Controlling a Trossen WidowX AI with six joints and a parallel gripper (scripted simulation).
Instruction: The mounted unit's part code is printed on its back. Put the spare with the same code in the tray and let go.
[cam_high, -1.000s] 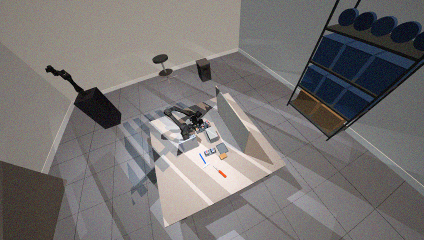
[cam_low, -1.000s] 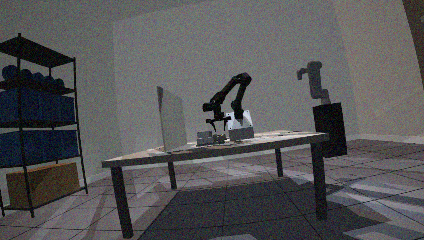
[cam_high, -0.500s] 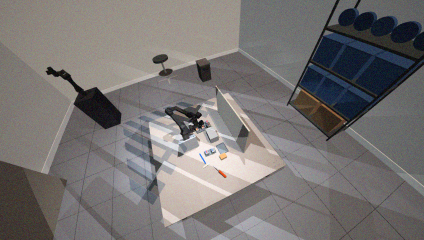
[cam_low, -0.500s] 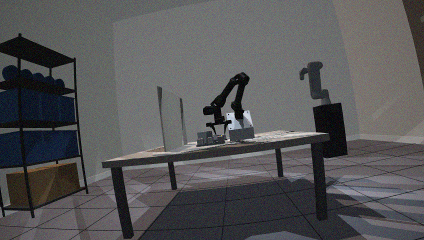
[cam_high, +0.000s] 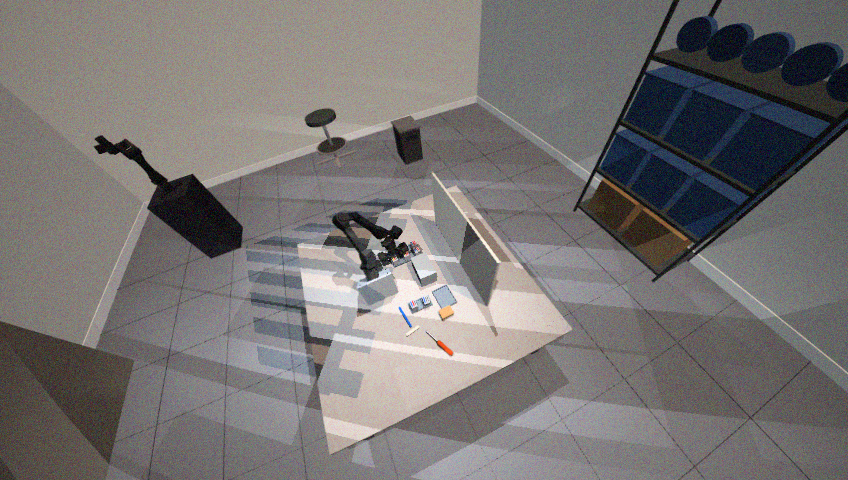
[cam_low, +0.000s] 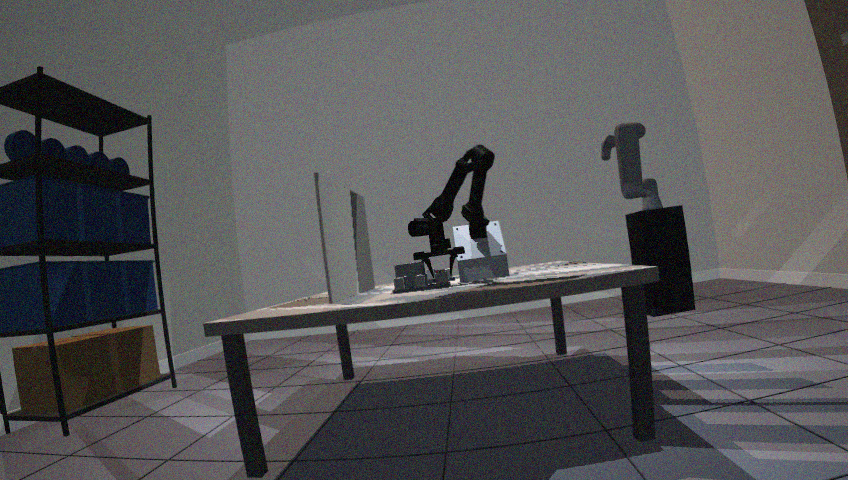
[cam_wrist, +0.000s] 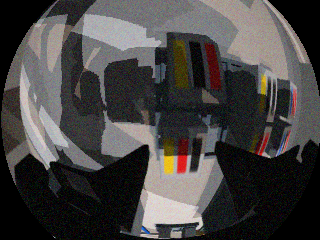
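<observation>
Where the pincer (cam_high: 397, 258) (cam_low: 442, 275) (cam_wrist: 183, 148) gapes, one spare (cam_wrist: 182, 159) wears yellow, red, black stripes.

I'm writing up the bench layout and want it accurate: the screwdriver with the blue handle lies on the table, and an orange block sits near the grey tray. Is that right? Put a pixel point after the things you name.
Not quite: the screwdriver (cam_high: 444, 347) has an orange-red handle, not a blue one, as the top view shows. It does lie on the table (cam_high: 380, 380), and an orange block (cam_high: 446, 312) sits near the grey tray (cam_high: 443, 296).
</observation>
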